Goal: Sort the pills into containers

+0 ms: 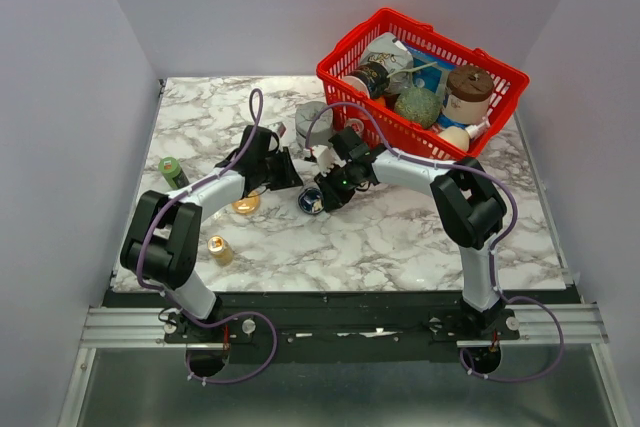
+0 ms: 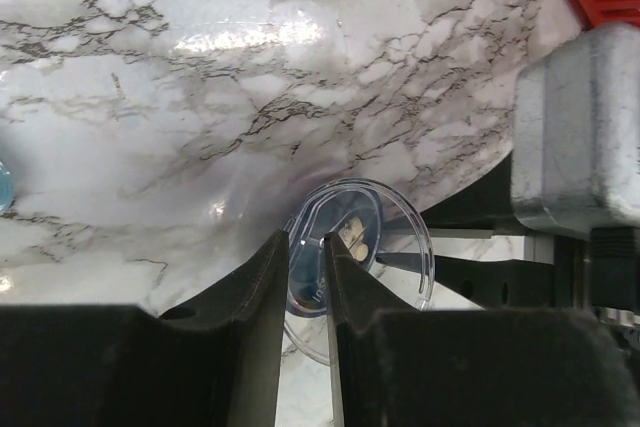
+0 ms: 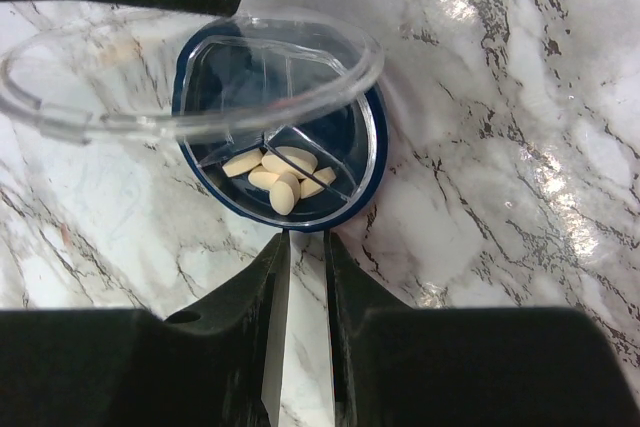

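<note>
The dark blue dish (image 1: 309, 201) sits mid-table with several cream oval pills (image 3: 280, 172) in one compartment. Its clear lid (image 3: 330, 87) stands tilted open above it. My left gripper (image 1: 293, 177) is slightly open at the lid's edge; in the left wrist view its tips (image 2: 307, 239) are over the dish (image 2: 305, 282), with the pills (image 2: 355, 235) just beyond. My right gripper (image 1: 322, 192) hovers just short of the dish's near rim (image 3: 365, 162); its jaws (image 3: 306, 234) are nearly closed with only marble between them. The orange dish (image 1: 246, 205) lies left of the blue one.
A red wire basket (image 1: 422, 82) full of items stands at the back right. A grey round block (image 1: 313, 119) sits behind the grippers. A green bottle (image 1: 173, 171) and a gold bottle (image 1: 220, 249) stand at the left.
</note>
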Robot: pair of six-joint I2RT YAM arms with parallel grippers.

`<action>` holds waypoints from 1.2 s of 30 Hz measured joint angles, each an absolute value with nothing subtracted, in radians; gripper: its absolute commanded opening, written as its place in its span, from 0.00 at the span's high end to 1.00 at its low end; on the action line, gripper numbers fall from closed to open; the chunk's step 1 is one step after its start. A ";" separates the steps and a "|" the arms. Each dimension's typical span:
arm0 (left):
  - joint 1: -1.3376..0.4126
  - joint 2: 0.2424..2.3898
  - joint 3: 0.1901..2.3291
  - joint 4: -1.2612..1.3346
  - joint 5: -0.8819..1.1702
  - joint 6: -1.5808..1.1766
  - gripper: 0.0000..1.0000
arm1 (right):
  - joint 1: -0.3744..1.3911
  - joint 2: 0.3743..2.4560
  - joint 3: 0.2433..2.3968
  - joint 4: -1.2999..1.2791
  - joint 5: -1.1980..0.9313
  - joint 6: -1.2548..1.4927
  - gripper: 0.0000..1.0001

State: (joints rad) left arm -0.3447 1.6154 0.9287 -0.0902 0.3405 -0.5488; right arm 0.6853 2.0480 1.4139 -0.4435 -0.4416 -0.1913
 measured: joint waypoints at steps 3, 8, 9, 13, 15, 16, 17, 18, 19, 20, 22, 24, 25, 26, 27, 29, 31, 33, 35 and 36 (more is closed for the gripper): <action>-0.345 1.621 0.931 -0.105 0.322 -0.543 0.71 | 0.685 2.048 1.414 -0.443 -0.442 -0.191 0.73; -0.345 1.637 0.943 -0.117 0.310 -0.535 0.71 | 0.685 2.048 1.414 -0.443 -0.443 -0.191 0.72; -0.345 1.637 0.943 -0.125 0.303 -0.530 0.71 | 0.685 2.048 1.414 -0.443 -0.443 -0.192 0.72; -0.345 1.635 0.955 -0.156 0.274 -0.517 0.70 | 0.685 2.048 1.414 -0.443 -0.444 -0.192 0.71; -0.344 1.628 0.958 -0.165 0.265 -0.514 0.70 | 0.685 2.046 1.414 -0.443 -0.448 -0.192 0.72; -0.344 1.622 0.958 -0.168 0.262 -0.513 0.70 | 0.685 2.046 1.414 -0.443 -0.450 -0.192 0.72; -0.345 1.613 0.959 -0.170 0.261 -0.513 0.70 | 0.685 2.045 1.414 -0.443 -0.451 -0.192 0.72; -0.345 1.604 0.960 -0.171 0.260 -0.513 0.71 | 0.685 2.044 1.414 -0.443 -0.453 -0.192 0.71; -0.345 1.597 0.962 -0.172 0.258 -0.513 0.71 | 0.685 2.043 1.414 -0.443 -0.455 -0.192 0.71; -0.345 1.590 0.966 -0.174 0.258 -0.513 0.71 | 0.685 2.042 1.414 -0.443 -0.456 -0.192 0.71; -0.345 1.583 0.971 -0.173 0.258 -0.513 0.71 | 0.685 2.042 1.414 -0.443 -0.458 -0.192 0.71; -0.344 1.578 0.972 -0.173 0.260 -0.513 0.71 | 0.685 2.042 1.414 -0.443 -0.459 -0.192 0.71; -0.345 1.578 0.972 -0.172 0.260 -0.514 0.71 | 0.685 2.042 1.414 -0.443 -0.459 -0.192 0.71; -0.345 1.578 0.972 -0.172 0.261 -0.514 0.71 | 0.685 2.042 1.414 -0.443 -0.459 -0.192 0.71; -0.345 1.578 0.969 -0.168 0.263 -0.517 0.71 | 0.685 2.042 1.414 -0.443 -0.459 -0.192 0.71; -0.345 1.578 0.962 -0.160 0.267 -0.521 0.71 | 0.685 2.042 1.414 -0.443 -0.460 -0.192 0.71; -0.345 1.578 0.949 -0.152 0.274 -0.525 0.72 | 0.685 2.042 1.414 -0.443 -0.460 -0.192 0.71; -0.348 1.578 0.937 -0.144 0.280 -0.529 0.72 | 0.685 2.042 1.414 -0.443 -0.460 -0.192 0.71; -0.351 1.578 0.928 -0.134 0.284 -0.533 0.72 | 0.685 2.042 1.414 -0.443 -0.460 -0.192 0.71; -0.352 1.578 0.925 -0.128 0.287 -0.538 0.72 | 0.685 2.042 1.414 -0.443 -0.460 -0.192 0.71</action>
